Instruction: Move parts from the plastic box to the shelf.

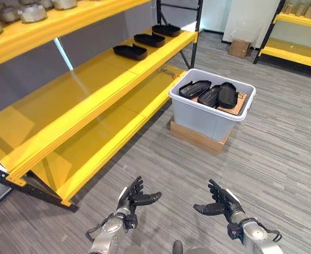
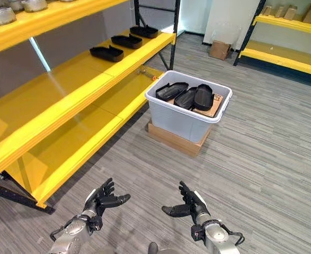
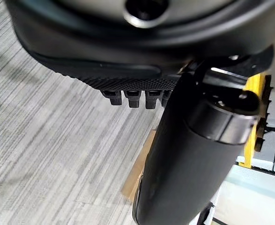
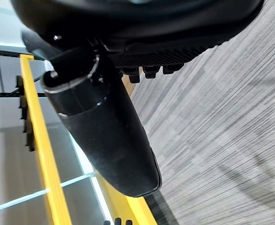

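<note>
Three black parts (image 1: 211, 94) lie in the plastic box (image 1: 208, 119) at centre right. Three more (image 1: 130, 51) sit on the shelf (image 1: 91, 79), upper left. Left hand (image 1: 131, 198) and right hand (image 1: 221, 203) hover empty, fingers relaxed, at the bottom.

pale grey plastic box (image 1: 211, 117): pale grey
black moulded parts (image 1: 209, 95): black
yellow metal shelf (image 1: 86, 114): yellow boards, black frame
striped grey carpet floor (image 1: 282, 159): grey, fine stripes
flat cardboard base (image 1: 197, 138): brown

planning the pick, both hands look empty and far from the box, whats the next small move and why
Probably step toward the plastic box first. Both the left hand and right hand hang open and empty over the floor, well short of it, while black parts still lie inside and three already sit on the shelf.
</note>
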